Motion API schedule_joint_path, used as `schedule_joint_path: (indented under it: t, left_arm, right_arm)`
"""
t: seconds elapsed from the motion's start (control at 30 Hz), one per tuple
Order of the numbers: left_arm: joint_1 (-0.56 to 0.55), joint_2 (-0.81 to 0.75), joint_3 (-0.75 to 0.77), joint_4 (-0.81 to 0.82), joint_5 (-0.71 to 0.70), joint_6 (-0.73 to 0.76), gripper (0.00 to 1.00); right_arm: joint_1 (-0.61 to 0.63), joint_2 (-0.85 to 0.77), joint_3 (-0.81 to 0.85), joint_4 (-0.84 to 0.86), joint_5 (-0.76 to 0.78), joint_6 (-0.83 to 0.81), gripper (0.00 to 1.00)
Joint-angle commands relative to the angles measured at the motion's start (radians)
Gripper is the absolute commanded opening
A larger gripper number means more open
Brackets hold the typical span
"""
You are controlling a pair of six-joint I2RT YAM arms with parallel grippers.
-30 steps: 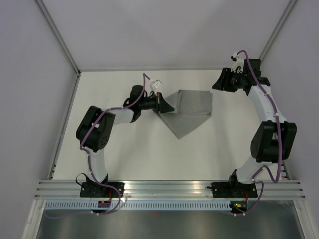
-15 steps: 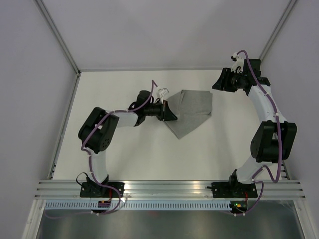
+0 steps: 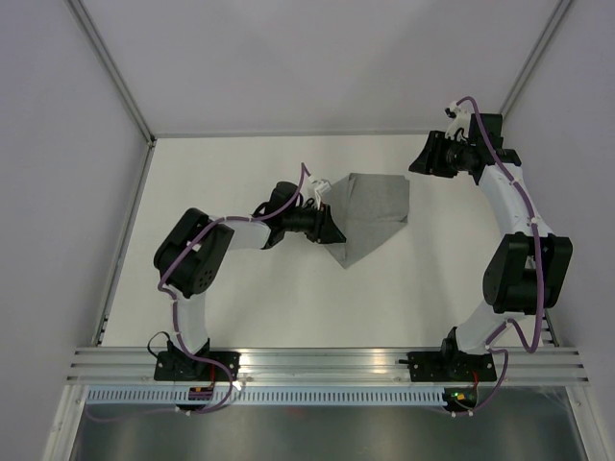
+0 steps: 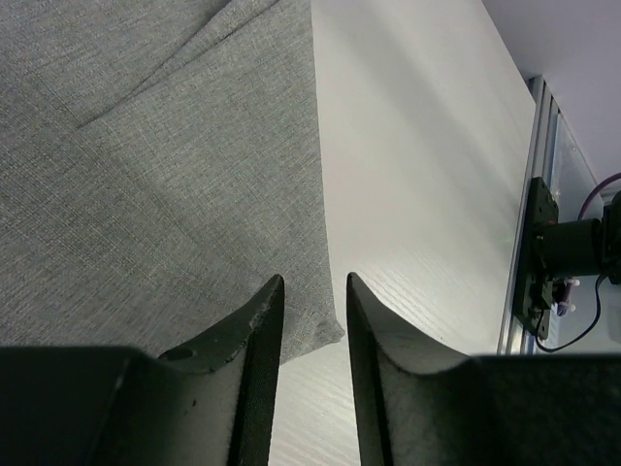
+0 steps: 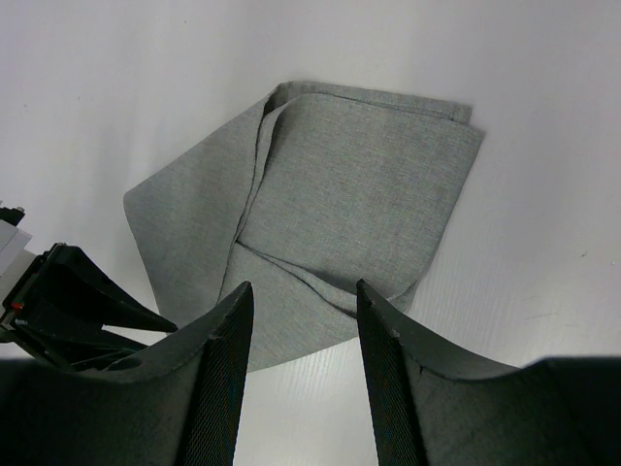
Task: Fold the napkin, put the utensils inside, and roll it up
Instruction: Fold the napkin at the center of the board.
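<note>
White tabletop point(image 3: 240, 298), walled in pale panels: the left gripper point(image 3: 333, 231) has just let go. A second ago its jaws were pinched shut on the left edge of the napkin point(image 3: 377, 206). The arm has since swung that edge toward the near side of the table, and the jaws now stand slightly parted with nothing clamped between them. From the left wrist, the grey cloth point(image 4: 165, 165) lies flat ahead of the left gripper point(image 4: 314, 291) and off to its left, one corner ending just beside the fingertips, bare table to the right.

The right gripper point(image 3: 430, 158) has not stirred. It hangs above the table beyond the napkin's far right corner, jaws well apart and empty, with the folded cloth point(image 5: 340, 204) spread below and ahead of the right gripper point(image 5: 301, 291).

The release suggests a fold has been laid down, and overlapping layers show on the cloth. No fork appears in any view, so loading and rolling look to remain ahead.
</note>
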Motion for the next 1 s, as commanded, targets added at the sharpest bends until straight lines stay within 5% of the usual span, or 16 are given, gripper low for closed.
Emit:
schedule_joint_path:
  t: [0.0, 0.63, 0.97]
  left_arm:
    - [-0.011, -0.02, -0.011, 0.017, -0.011, 0.055, 0.4]
    - [-0.014, -0.144, -0.074, 0.12, -0.072, -0.046, 0.46]
    - [-0.01, -0.244, -0.069, 0.112, -0.216, -0.119, 0.52]
  right_arm:
    - [0.001, -0.015, -0.006, 0.015, 0.009, 0.001, 0.53]
    - [0.015, -0.009, -0.004, 0.015, 0.013, -0.007, 0.53]
    - [0.041, -0.015, -0.004, 0.013, 0.047, -0.025, 0.54]
